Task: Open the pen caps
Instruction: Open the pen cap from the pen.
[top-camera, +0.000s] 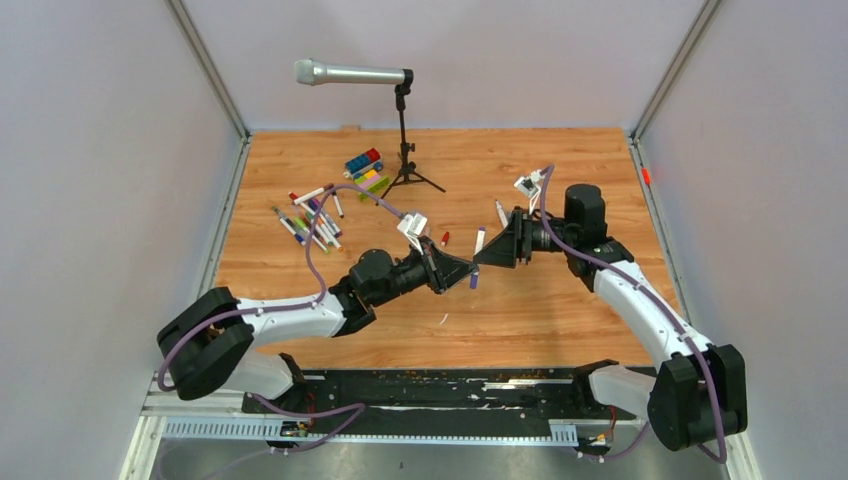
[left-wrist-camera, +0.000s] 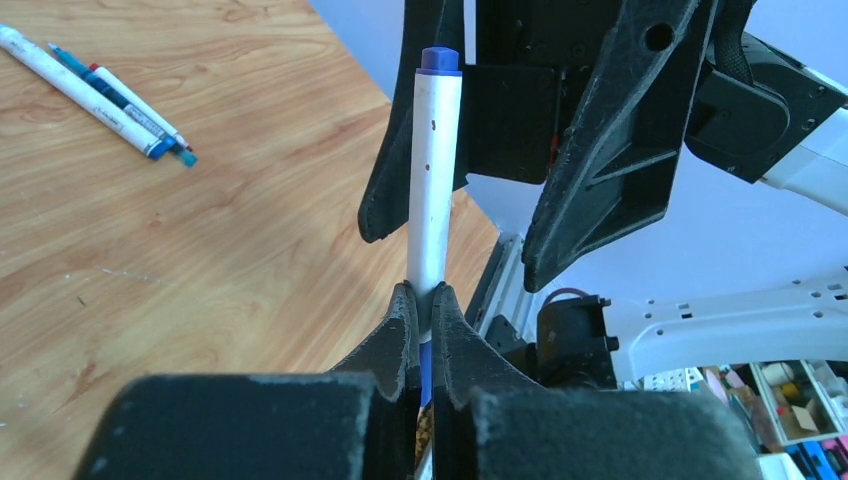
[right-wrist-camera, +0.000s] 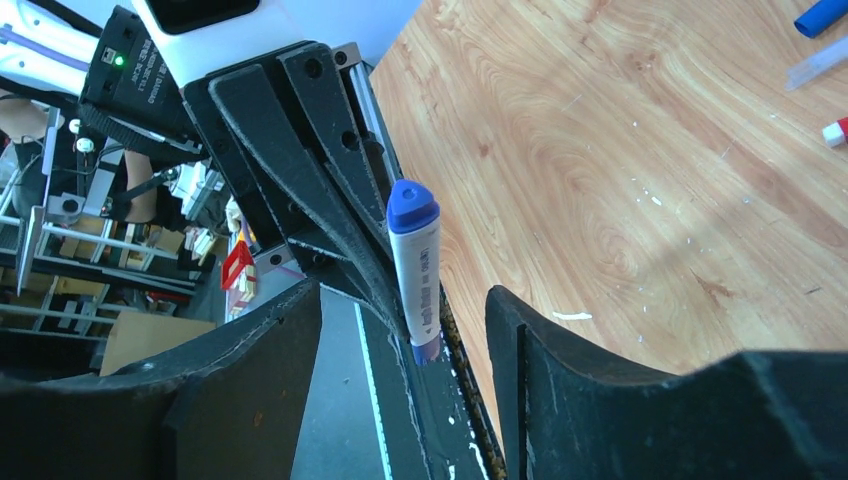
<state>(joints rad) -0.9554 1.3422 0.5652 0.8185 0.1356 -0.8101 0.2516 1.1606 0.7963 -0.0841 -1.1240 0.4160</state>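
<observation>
Wood table (top-camera: 560, 320) | your left gripper (left-wrist-camera: 425, 320) is clenched on a white pen (left-wrist-camera: 435, 180), held up off the table near its middle | blue cap (right-wrist-camera: 411, 208) sits on the pen's end | your right gripper (right-wrist-camera: 402, 295) is released, fingers either side of the pen, apart from it | other pens (top-camera: 312, 218) heaped rear left, beside the blocks (top-camera: 364, 165)

Left of the microphone stand (top-camera: 404, 150), pens (top-camera: 312, 222) and toy blocks (top-camera: 365, 170) bar passage; right, bare table (top-camera: 580, 180); in front, left gripper (top-camera: 466, 268) meets right gripper (top-camera: 482, 258).
</observation>
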